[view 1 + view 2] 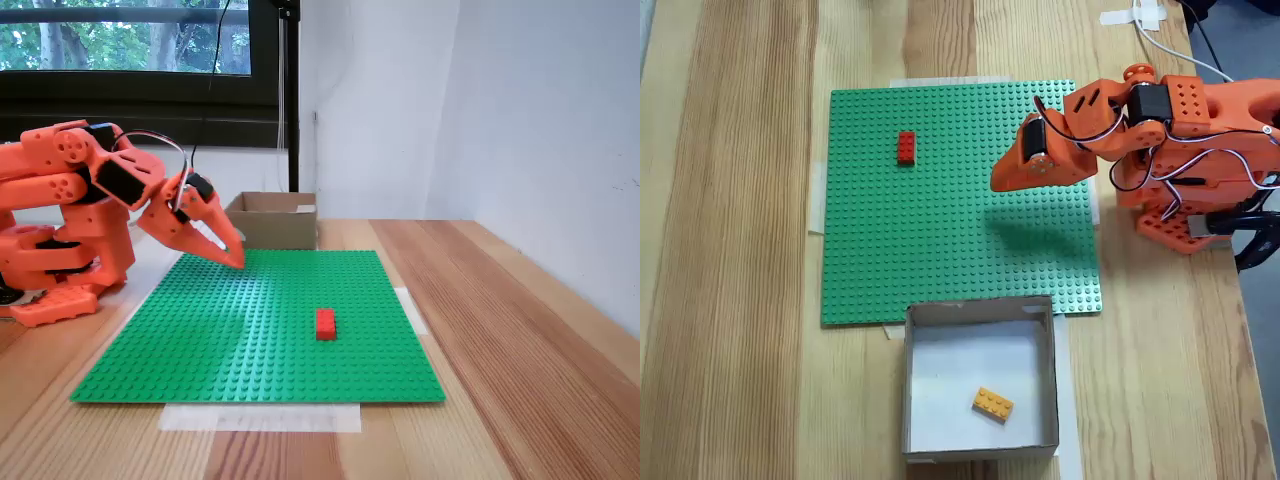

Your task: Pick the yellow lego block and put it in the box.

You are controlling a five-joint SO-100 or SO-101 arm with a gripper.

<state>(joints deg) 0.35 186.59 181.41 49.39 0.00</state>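
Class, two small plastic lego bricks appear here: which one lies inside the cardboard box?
The yellow-orange lego brick lies inside the brown cardboard box; the red brick sits on the green baseplate.

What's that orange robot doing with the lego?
The orange robot arm has nothing in its gripper, which hangs just above the green lego baseplate. Its fingers look closed together. The yellow lego block already lies inside the cardboard box at the edge of the baseplate. A red lego brick sits on the baseplate by itself, away from the gripper.
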